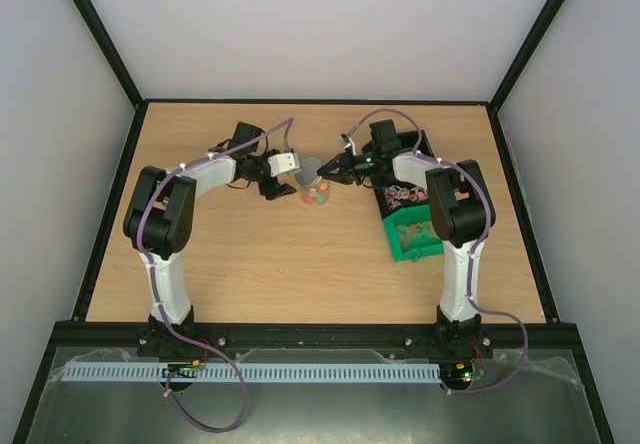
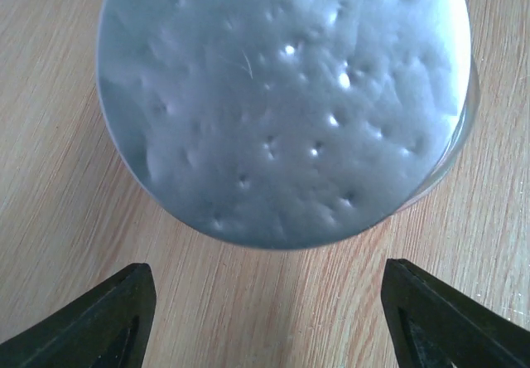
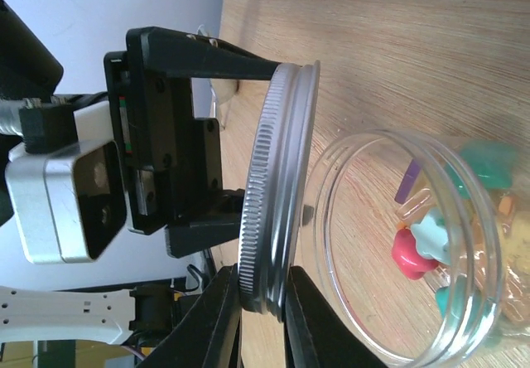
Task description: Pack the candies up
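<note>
Only right wrist view shows right fingers (image 3: 217, 322) pinching the lid (image 3: 277, 186).

Left claw (image 2: 267, 302) spread wide; right claw (image 3: 263, 293) pinched nearly closed

Bench (image 1: 250, 264): light wood grain, dark frame round the edges. Three things sit directly on it.

- Clear jar (image 3: 327, 187): open top, upright, just in front of the right jaws, between them and the left jaws.
- Green bin (image 1: 415, 255): behind the right jaws, back along that arm, well apart from the left jaws.
- Dark tray (image 1: 384, 200): right against the bin's far side, nearer the right jaws; contents too small to tell.

Metal lid (image 3: 277, 186) is held roughly flat above the jar, pinched in the right jaws. Bare wood shows between the wide-set left jaws.
</note>
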